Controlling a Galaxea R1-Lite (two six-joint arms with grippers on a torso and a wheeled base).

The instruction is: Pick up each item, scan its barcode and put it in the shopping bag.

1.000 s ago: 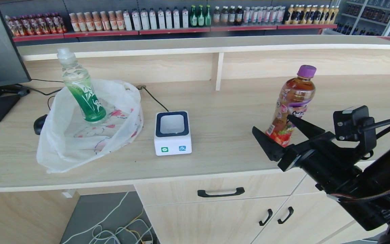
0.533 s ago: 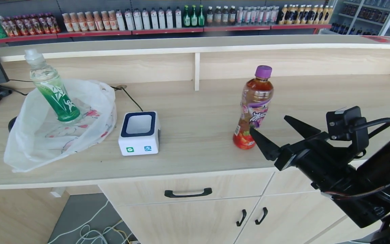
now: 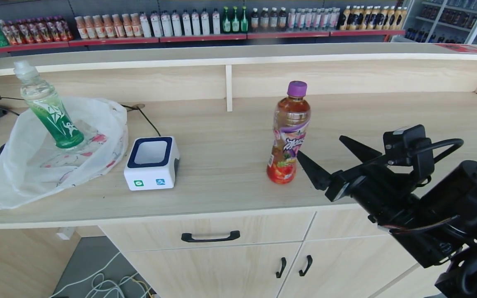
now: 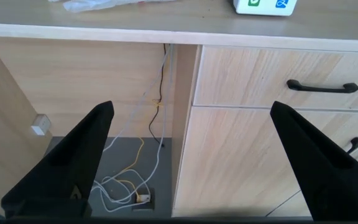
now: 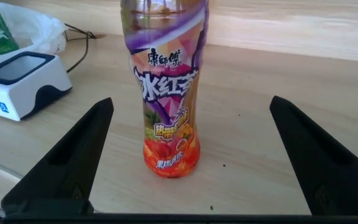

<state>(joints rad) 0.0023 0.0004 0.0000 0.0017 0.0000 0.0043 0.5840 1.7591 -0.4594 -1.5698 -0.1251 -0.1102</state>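
Green bottle (image 3: pixel 50 111): stood in bag (image 3: pixel 23 182). Tea bottle (image 3: pixel 288 132): upright on tabletop (image 3: pixel 222 136), not yet grasped; scanning and bagging judged outstanding. Right jaws spread just beside it; left jaws also spread.

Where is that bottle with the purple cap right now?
In the head view the purple-capped bottle stands upright on the counter, right of the white scanner, just ahead of the right arm's open jaws.

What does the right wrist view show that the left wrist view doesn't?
Right wrist view, not the left: the upright plastic tea bottle with a purple-and-orange label. Left wrist view, not the right: the wooden cabinet drawer with a black handle and loose cables on the floor. Both: the white box-shaped barcode scanner, the white plastic shopping bag and the wooden counter.
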